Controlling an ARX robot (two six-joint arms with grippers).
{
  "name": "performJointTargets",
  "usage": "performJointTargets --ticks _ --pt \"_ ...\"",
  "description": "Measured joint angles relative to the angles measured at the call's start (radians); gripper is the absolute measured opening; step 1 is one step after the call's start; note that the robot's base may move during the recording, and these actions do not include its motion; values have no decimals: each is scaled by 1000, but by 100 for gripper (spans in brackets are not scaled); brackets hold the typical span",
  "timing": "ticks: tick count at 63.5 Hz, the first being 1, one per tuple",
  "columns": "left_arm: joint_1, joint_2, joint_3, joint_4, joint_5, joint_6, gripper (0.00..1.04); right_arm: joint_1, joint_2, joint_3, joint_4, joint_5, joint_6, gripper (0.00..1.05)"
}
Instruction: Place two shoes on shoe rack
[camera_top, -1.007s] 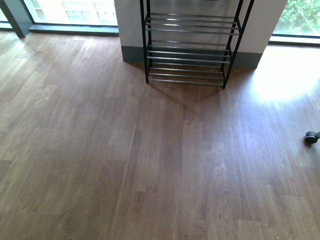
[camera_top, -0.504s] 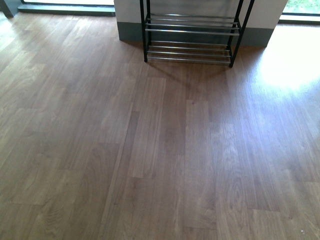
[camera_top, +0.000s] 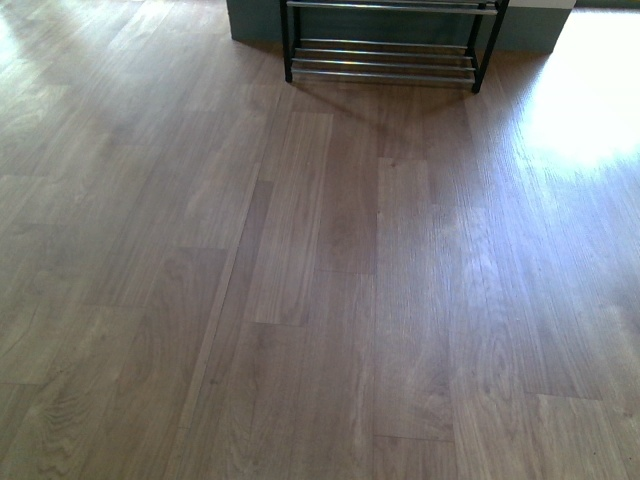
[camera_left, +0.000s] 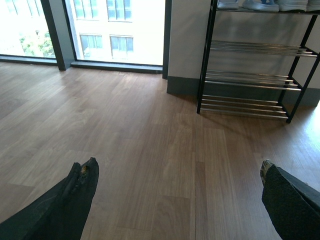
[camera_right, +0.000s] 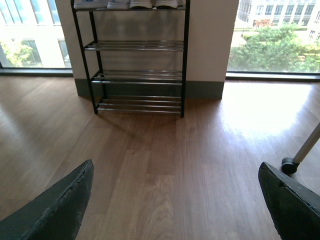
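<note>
The shoe rack (camera_top: 385, 62) stands against the wall ahead; the front view shows only its lowest chrome bars and black legs. More tiers of the rack (camera_left: 250, 80) show in the left wrist view, with white-soled shoes (camera_left: 260, 5) on a high tier, cut off by the frame edge. The right wrist view has the rack (camera_right: 137, 75) too, with shoes (camera_right: 130, 4) in a row on its top visible tier. My left gripper (camera_left: 175, 167) is open over bare floor. My right gripper (camera_right: 175, 170) is open as well, holding nothing. No shoe lies on the floor in view.
Wood plank floor stretches between me and the rack. A chair caster (camera_right: 288, 165) on a metal leg stands at the right. Large windows (camera_left: 117, 30) flank the wall behind the rack, and a bright sun patch (camera_top: 590, 100) lies on the floor.
In the front view the rack has slid up toward the top edge, so only its lowest tier and part of the next one up show. The caster at the right has left that view.
</note>
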Motion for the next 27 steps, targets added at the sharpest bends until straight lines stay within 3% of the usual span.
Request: performJointTargets --ticks 27 --pt "0 0 0 0 0 0 95 0 0 0 0 0 0 96"
